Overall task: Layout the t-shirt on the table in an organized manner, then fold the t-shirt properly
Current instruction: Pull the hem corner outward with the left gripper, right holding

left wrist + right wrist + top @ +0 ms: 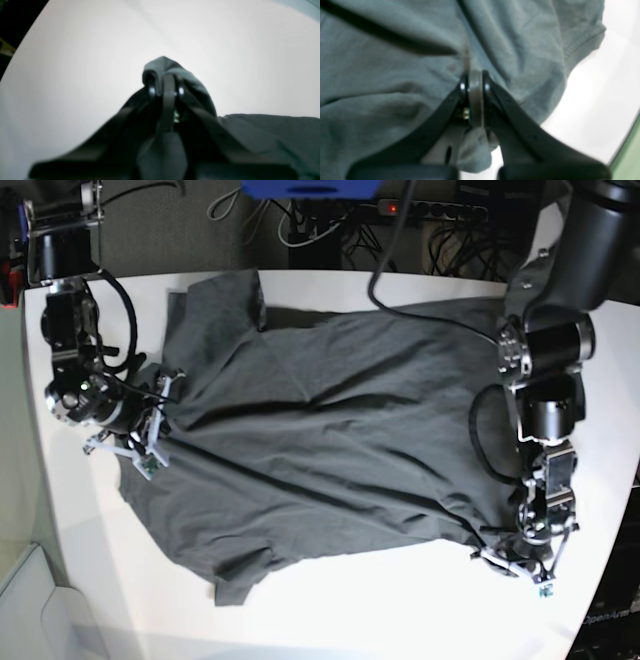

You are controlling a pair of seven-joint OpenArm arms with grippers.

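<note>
Because both grippers pinch opposite edges, the left gripper (512, 560) at lower right and the right gripper (150, 442) at left, the t-shirt (340, 440) lies stretched across the table (400, 620), apparently for flattening.

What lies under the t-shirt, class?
The white table shows around the spread t-shirt. The tabletop beneath is covered, so anything there stays unseen.

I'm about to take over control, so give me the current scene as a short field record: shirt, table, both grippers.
shirt: dark grey t-shirt spread across the table, wrinkled, not folded
table: white table, bare along the near edge
left gripper: left gripper shut on a bunched edge of the shirt
right gripper: right gripper shut on a pinch of shirt fabric
folding: not yet begun
</note>
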